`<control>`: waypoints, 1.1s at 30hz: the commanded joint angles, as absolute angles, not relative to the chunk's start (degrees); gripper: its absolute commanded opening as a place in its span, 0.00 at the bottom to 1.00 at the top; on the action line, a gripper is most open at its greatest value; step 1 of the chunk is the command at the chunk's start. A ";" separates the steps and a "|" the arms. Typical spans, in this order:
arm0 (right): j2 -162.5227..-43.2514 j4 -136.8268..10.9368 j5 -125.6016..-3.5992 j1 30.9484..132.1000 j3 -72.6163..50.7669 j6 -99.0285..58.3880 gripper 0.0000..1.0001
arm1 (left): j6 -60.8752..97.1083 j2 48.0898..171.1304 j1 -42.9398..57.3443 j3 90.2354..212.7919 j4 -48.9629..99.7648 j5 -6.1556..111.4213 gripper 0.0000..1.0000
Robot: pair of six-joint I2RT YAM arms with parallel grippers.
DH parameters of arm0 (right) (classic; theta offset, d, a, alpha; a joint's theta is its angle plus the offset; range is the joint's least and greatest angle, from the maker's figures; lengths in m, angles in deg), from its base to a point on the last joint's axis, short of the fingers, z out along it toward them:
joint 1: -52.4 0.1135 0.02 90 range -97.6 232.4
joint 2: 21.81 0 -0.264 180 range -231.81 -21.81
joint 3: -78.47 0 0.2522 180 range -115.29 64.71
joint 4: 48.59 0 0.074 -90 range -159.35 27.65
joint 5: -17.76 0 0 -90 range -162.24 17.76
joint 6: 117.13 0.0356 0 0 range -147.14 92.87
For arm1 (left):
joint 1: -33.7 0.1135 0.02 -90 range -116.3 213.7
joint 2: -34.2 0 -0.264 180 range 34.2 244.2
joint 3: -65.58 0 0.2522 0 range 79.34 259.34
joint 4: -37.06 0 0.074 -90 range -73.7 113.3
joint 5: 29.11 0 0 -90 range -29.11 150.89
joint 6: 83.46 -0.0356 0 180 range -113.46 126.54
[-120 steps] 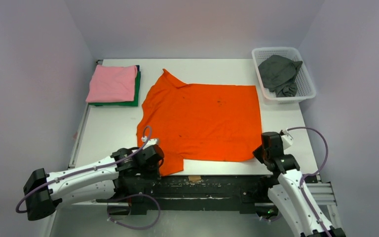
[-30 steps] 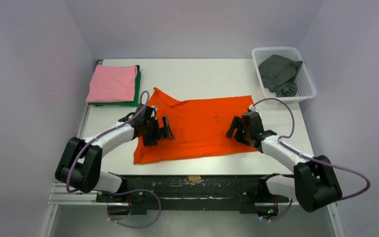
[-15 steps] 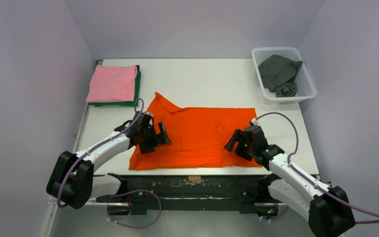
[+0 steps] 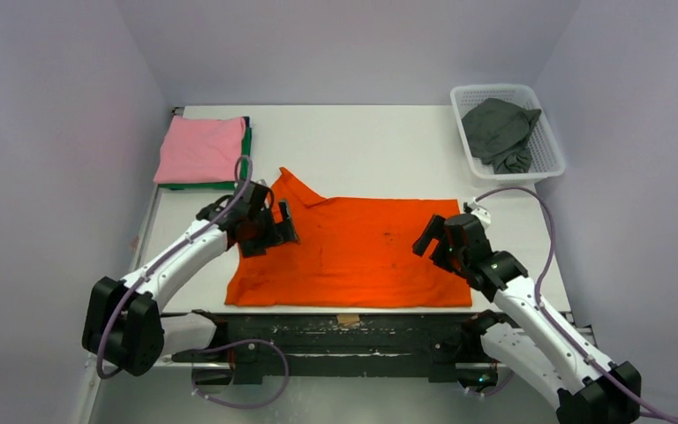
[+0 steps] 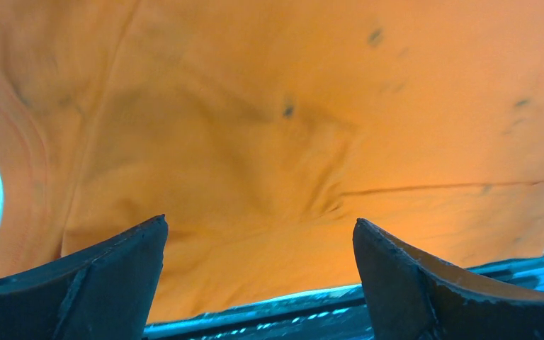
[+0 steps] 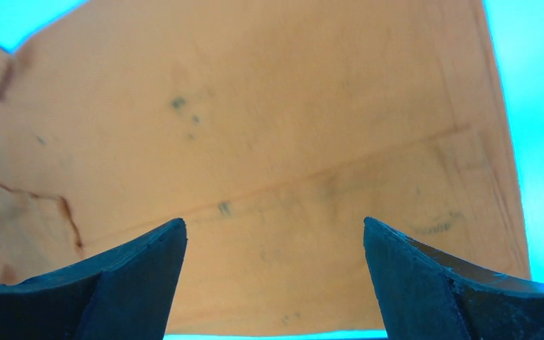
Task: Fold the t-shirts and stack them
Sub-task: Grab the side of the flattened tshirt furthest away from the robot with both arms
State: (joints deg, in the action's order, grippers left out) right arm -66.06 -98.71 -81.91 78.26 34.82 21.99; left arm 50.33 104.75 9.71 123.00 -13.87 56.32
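A bright orange t-shirt [image 4: 353,256] lies across the middle of the table, its near side folded in, with one sleeve [image 4: 293,185] sticking out at its far left. My left gripper [image 4: 281,223] hovers open over the shirt's left end. Over the right end my right gripper [image 4: 425,237] is open too. In the left wrist view the orange cloth [image 5: 269,127] fills the picture behind the spread left gripper [image 5: 260,221], nothing between the fingers. The right wrist view shows the same cloth [image 6: 276,142] under the spread right gripper [image 6: 274,221]. A folded pink t-shirt [image 4: 199,148] rests on a green one [image 4: 245,163] at the back left.
A white mesh basket [image 4: 505,89] at the back right holds a crumpled dark grey t-shirt [image 4: 497,131]. The white table [image 4: 362,137] shows bare behind the orange shirt. Its black front rail [image 4: 344,322] runs just below the shirt's near edge.
The spread orange shirt has had its near side folded in since four seconds ago. Over the last second it settled nearer the front edge, and the right jaws opened wider.
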 commanded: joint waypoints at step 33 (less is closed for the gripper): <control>-84.83 -84.52 -94.82 69.98 25.56 17.15 0.97 | 43.46 158.97 21.16 184.50 -17.73 62.97 0.00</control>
State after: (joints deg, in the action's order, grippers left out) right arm -82.01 -87.89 -94.22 72.74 28.59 16.72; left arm 41.82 163.85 21.04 186.21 -18.31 62.44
